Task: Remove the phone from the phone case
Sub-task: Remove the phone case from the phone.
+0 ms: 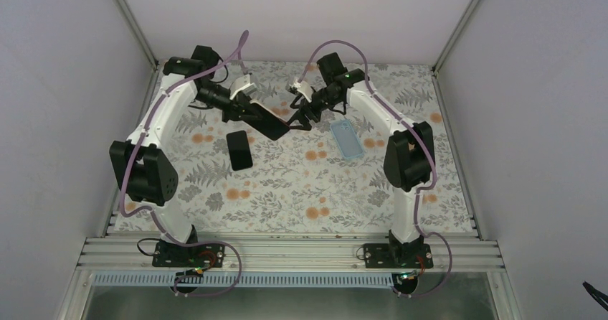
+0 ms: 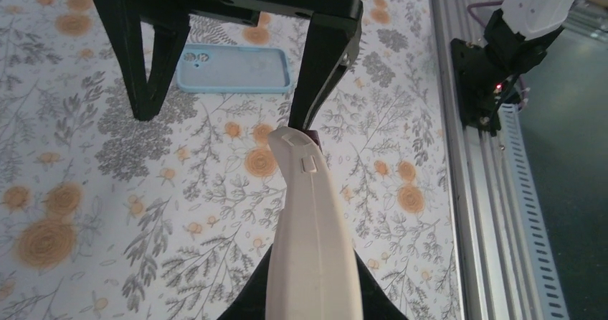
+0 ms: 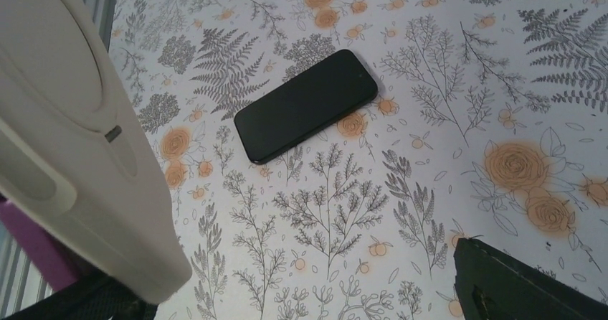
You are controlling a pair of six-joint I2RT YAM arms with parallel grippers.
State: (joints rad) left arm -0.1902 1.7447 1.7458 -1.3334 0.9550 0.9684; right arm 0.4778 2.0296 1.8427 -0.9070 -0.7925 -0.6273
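Note:
My left gripper (image 1: 251,113) is shut on a cream phone case (image 2: 312,219) and holds it edge-up above the table; a sliver of purple (image 2: 310,130) shows at its far tip. In the top view the held item (image 1: 271,124) looks dark. My right gripper (image 1: 305,119) is open, jaws wide apart, with one finger (image 2: 323,69) touching the case's far tip and the other finger (image 2: 150,69) clear of it. In the right wrist view the cream case (image 3: 72,140) fills the left side, purple (image 3: 21,241) beneath it, and my right gripper (image 3: 287,277) is open.
A bare black phone (image 1: 240,150) lies flat on the floral cloth, also in the right wrist view (image 3: 305,105). An empty light-blue case (image 1: 346,138) lies to the right, also in the left wrist view (image 2: 233,69). Aluminium rails (image 2: 466,191) edge the table.

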